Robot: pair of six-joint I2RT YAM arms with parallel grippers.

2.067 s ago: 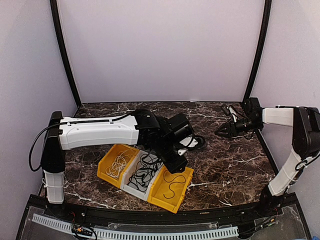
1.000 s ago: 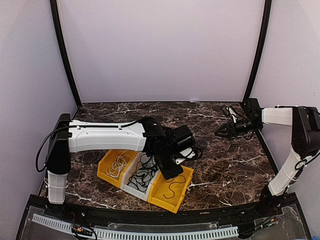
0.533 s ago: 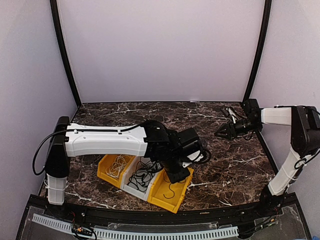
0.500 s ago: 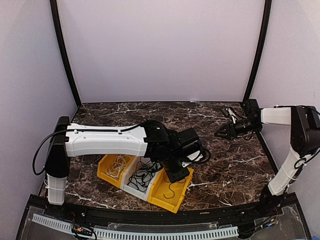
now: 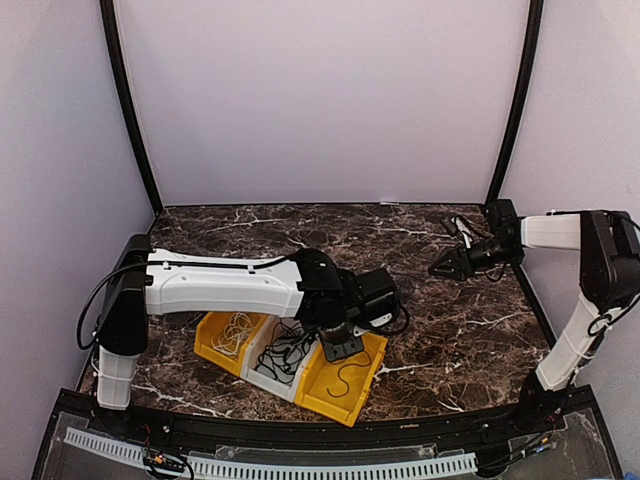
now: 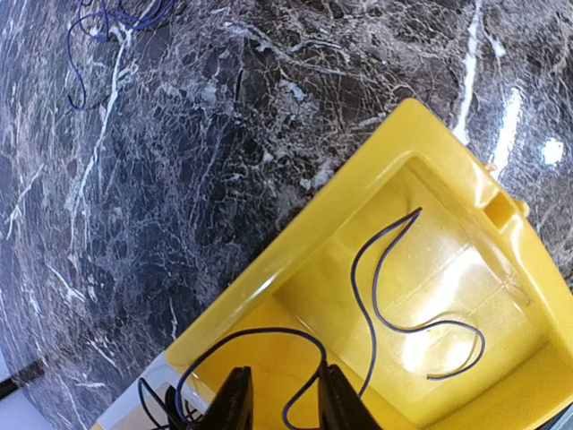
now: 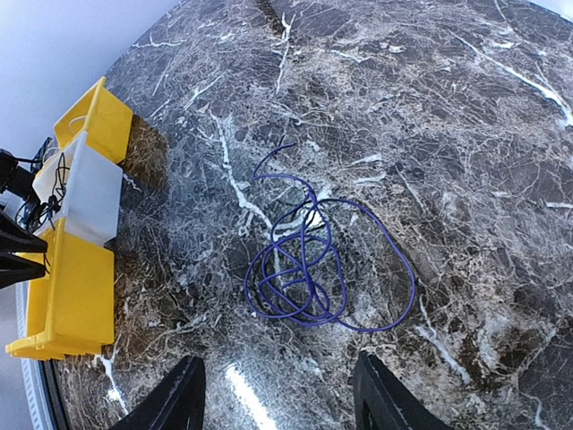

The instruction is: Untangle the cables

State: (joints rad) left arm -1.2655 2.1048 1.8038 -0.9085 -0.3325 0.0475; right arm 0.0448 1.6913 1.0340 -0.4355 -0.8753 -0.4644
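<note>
Left gripper [image 6: 285,405]: I see fingers parted, thin dark cable [image 6: 369,305] looping through gap, not pinched. Gripper low over right yellow bin [image 6: 358,175], where that cable lies.

Right gripper [image 7: 273,403]: fingers wide, empty, above marble table [image 7: 466,134]. Blue-purple cable coil [image 7: 304,269] loose on marble beneath.

White cables [image 5: 236,328] in left yellow bin [image 5: 205,340]; black cables [image 5: 285,350] in white bin [image 5: 262,376].

My gripper [image 7: 277,372] open over a looped cable [image 7: 304,260] on the marble table [image 7: 466,134].
Fingers [image 7: 183,399] spread wide, nothing between them. Purple-blue cable lies in loose overlapping loops just ahead of me, flat on the table. Far left, well apart from it: near yellow bin [image 7: 76,287], white bin [image 7: 89,202], far yellow bin [image 7: 103,121], side by side in a row.
</note>
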